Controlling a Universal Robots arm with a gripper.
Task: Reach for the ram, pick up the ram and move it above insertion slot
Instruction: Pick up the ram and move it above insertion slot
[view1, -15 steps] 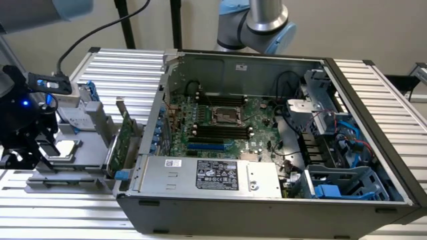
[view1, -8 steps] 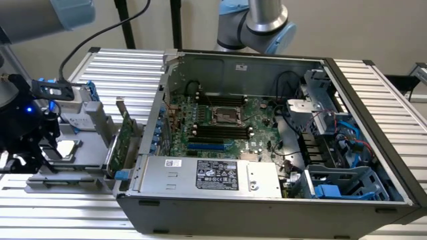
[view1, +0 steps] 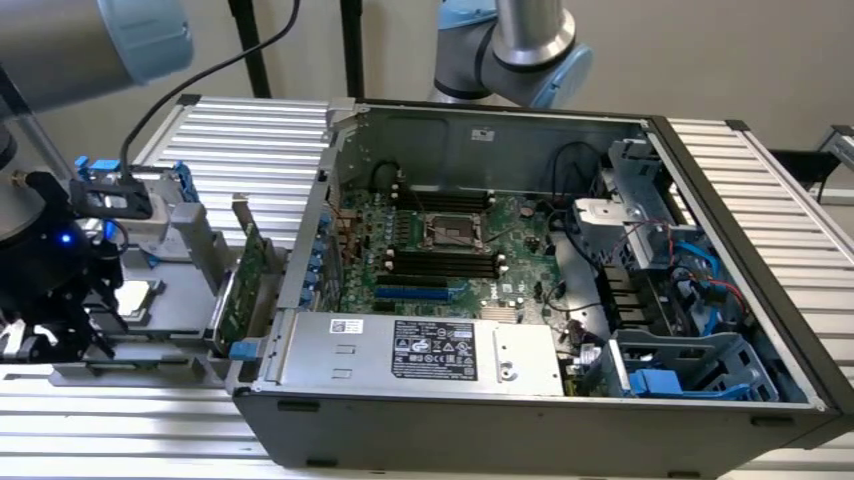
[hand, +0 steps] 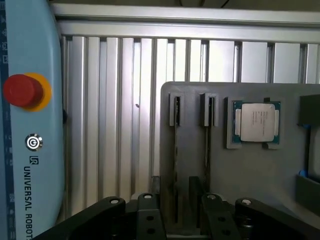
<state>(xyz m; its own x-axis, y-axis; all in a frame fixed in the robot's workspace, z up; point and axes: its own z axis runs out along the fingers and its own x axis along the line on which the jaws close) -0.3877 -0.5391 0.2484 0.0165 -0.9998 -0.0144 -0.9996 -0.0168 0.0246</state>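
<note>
Green, narrow, dark-chipped ram stick stands edgewise in grey plastic holder on ribbed aluminium counter. Black tool hovers released, jaws straddling it. Risk: an off-centre descent clips the neighbouring stick.

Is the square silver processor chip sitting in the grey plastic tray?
Yes, the processor chip lies flat in the grey tray's recess.

The arm's thick grey link with its pale blue joint cap crosses the exterior view's upper left corner, the wrist beneath it points downward, and the black gripper hangs low, its two fingers spread apart, gripping nothing.
</note>
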